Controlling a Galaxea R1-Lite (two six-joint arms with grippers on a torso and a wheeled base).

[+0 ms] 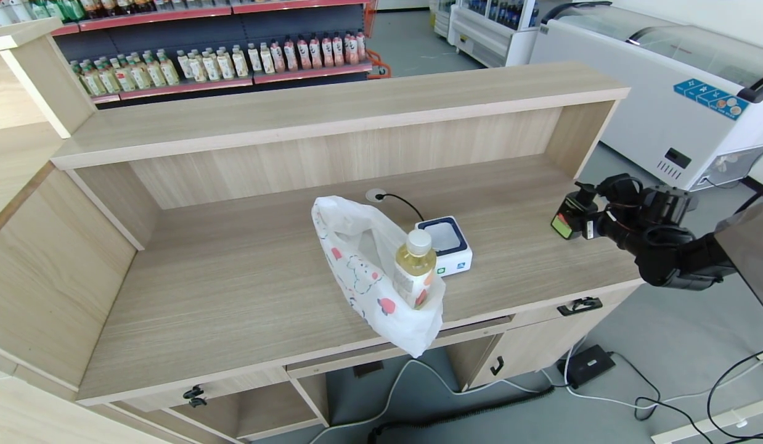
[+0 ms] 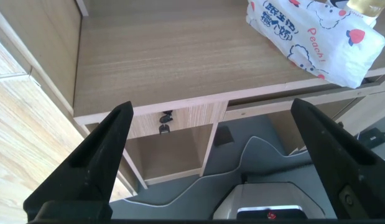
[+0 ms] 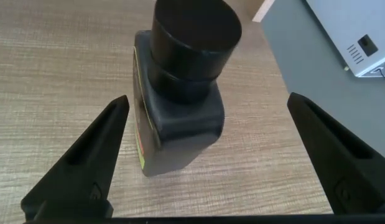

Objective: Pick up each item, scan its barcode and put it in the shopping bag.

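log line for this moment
right gripper: open around black bottle | left gripper: open | tea bottle: in shopping bag | scanner: beside bag

A pale wood-grain surface (image 1: 233, 277) with a raised back ledge (image 1: 332, 105) and side walls stands on a grey floor (image 1: 677, 345). It has black-handled drawers (image 1: 579, 305) under its front edge, and a black power brick (image 1: 585, 365) lies below. Behind it run shop shelves (image 1: 221, 68) lined with bottles, and white chest freezers (image 1: 640, 74) stand to the right in even light.
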